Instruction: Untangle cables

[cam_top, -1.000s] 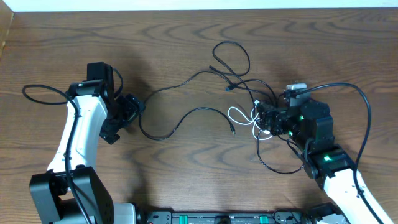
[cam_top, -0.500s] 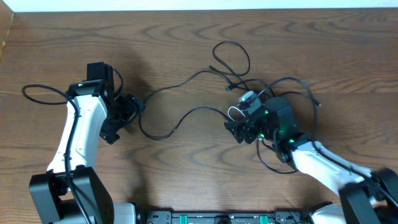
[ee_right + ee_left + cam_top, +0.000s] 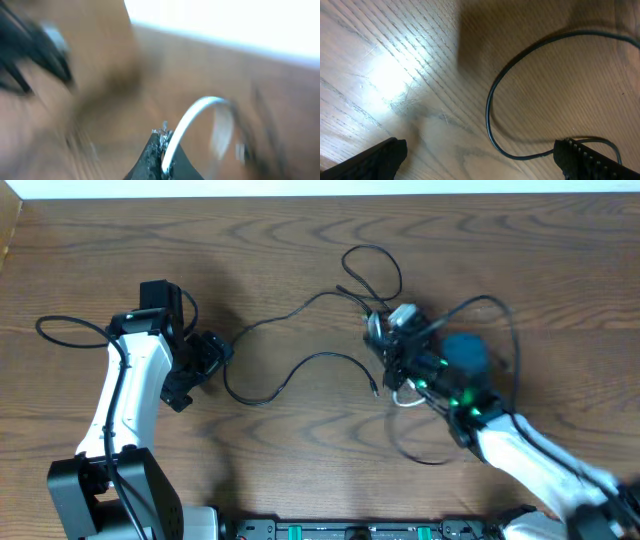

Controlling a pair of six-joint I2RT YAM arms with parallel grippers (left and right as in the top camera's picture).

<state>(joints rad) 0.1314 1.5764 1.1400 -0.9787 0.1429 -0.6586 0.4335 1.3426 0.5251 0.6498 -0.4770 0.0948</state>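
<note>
Swinging in from the right over the last second, the right arm (image 3: 520,445) now has its jaws above the knot, and they have snapped together. A thin white cord (image 3: 192,117) arches up out of the right jaws, pinched at their very tip. Thin black cables (image 3: 300,365) spread out from there. Some loop beyond the right jaws, and one long strand runs across the brown wooden desk (image 3: 560,260) to the left jaws, curving between and ahead of them untouched. The left jaws stand wide apart. To my eye the white cord should be drawn out slowly and low, away from the knot. Watch that no black strand rides up with it. The left jaws could pin their strand.
</note>
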